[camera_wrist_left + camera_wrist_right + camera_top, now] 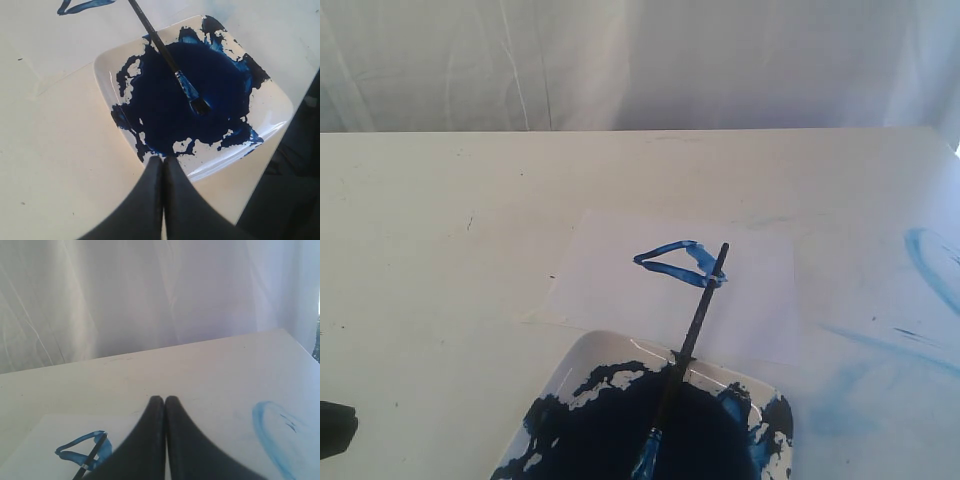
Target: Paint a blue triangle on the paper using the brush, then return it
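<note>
Cream table [440,230]: thin white paper sheet [620,270] mid-table, glossy white square tray [570,365] at near edge. Blue triangle outline [675,260] on paper. Long black brush [695,325] lies bristles in tray, free of both grippers: left gripper [163,159] by the tray rim, right gripper [165,399] near the paper, each closed and empty.

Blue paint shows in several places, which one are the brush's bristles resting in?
The dark pool in the white tray: the brush bristles lie there. The blue triangle only meets its handle; the pale smears lie apart.
</note>
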{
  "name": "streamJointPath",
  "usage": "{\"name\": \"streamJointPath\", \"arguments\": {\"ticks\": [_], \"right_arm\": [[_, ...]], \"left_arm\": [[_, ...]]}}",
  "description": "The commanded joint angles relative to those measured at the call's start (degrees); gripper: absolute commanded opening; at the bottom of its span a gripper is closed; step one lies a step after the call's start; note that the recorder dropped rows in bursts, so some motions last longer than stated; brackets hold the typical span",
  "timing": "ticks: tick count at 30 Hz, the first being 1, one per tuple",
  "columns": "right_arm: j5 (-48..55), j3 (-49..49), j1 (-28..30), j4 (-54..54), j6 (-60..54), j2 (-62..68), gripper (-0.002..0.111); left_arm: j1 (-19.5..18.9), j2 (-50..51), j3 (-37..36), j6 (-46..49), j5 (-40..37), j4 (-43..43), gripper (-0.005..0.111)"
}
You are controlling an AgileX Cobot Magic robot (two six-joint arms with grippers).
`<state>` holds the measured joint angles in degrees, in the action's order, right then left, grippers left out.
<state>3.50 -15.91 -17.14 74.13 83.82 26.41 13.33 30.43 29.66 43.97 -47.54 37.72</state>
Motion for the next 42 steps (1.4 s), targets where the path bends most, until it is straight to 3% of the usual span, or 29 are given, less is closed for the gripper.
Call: {"name": "streamJointPath", "arguments": {"ticks": [1,16,28,35,42], "right_arm": [[0.08,0.16,0.18,0.29,-0.54,-0.25,0.000],[0.06,0.16,0.18,0.29,-0.54,-1.46,0.000],[0.24,0.16,0.18,0.29,-0.54,-26.00,0.000],[0.03,-0.09,0.06,-0.16,-0.09,-26.41,0.000],[-14.29,1.61,0.06,-17.25,19.58,-26.41,0.000]], "left_arm": [[-0.09,-0.30,-0.49,-0.30,-0.47,1.17,0.000],[-0.09,-0.30,-0.49,-0.30,-0.47,1.17,0.000],[-0.09,-0.30,-0.49,-0.34,-0.35,1.17,0.000],[-0.09,-0.45,-0.49,-0.34,-0.17,1.17,0.000],[-0.09,-0.45,-0.49,-0.34,-0.04,1.17,0.000]]}}
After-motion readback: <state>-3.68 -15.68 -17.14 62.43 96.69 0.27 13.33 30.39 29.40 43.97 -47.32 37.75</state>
